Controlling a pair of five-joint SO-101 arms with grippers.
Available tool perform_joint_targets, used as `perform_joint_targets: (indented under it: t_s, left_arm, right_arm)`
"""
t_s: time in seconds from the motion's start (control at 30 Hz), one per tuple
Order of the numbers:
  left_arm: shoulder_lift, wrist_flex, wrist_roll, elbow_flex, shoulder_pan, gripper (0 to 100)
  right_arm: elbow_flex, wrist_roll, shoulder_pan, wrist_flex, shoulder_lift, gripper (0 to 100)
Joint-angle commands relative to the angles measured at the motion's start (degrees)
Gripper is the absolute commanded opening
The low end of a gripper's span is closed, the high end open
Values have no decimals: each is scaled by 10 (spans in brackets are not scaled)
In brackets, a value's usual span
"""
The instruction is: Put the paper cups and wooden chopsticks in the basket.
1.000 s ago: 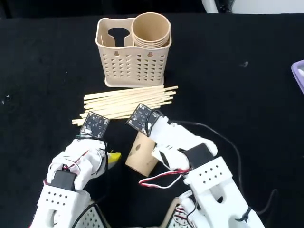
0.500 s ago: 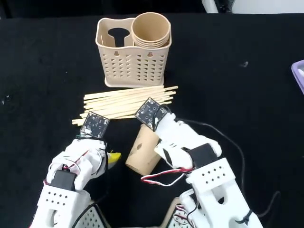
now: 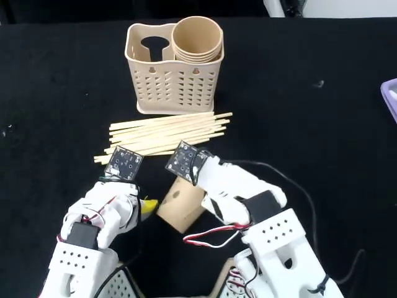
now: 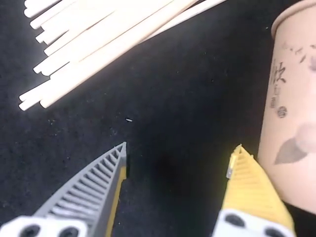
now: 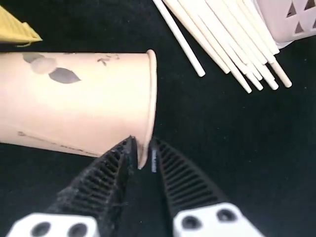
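At the left, the left gripper (image 4: 181, 148) hangs low over the black bench (image 3: 310, 124) with its two fingers spread apart and nothing between them. One finger is grey and the other yellow. The yellow finger lies just beside the side wall of a paper cup (image 4: 291, 113); whether they touch cannot be told.

Beyond that gripper, a loose bundle of wooden chopsticks (image 3: 164, 133) lies flat on the bench. The sticks run roughly side by side and slant a little, fanning out at their ends. They lie between the two arms and the basket, close to the basket's front wall.

In the middle, the paper cup (image 3: 180, 205) lies on its side between the two arms, its mouth pointing toward the chopsticks. It has a leaf print on its wall.

The right gripper (image 5: 142, 145) is clenched on the rim of this cup (image 5: 74, 103), one dark finger on either side of the lip. The chopstick ends (image 5: 232, 44) lie near it, apart from the cup.

The beige basket (image 3: 170, 81) stands upright at the back of the bench. A stack of cups (image 3: 197, 37) sits in its right-hand compartment.

At the far right edge of the high view there is a purple object (image 3: 391, 96), well apart from everything else.
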Motion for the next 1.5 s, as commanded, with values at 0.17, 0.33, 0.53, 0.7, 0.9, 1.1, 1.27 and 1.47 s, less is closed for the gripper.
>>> perform_joint_targets:
  t_s: [0.17, 0.33, 0.53, 0.7, 0.9, 1.1, 1.27, 1.47]
  left_arm:
    - [-6, -49, 2, 15, -8, 319]
    - [-6, -49, 2, 14, -22, 319]
    - [-6, -47, 2, 12, -35, 319]
    - [-6, -48, 2, 13, -34, 319]
    - [-6, -49, 2, 15, -35, 319]
    - [-6, -49, 2, 16, -35, 319]
    - [-6, -49, 2, 16, -35, 319]
    - [-6, -49, 2, 17, -35, 319]
  right_arm:
    - [-154, -13, 97, 131, 9, 11]
    - [-248, -13, 122, 215, 8, 11]
    - [-167, -27, 70, 189, 10, 164]
    - [-66, -9, 33, 100, 9, 307]
    - [-61, -43, -12, 71, 9, 289]
    - [-60, -59, -62, 76, 11, 288]
    - [-27, -59, -61, 40, 14, 289]
    - [1, -59, -43, 2, 14, 290]
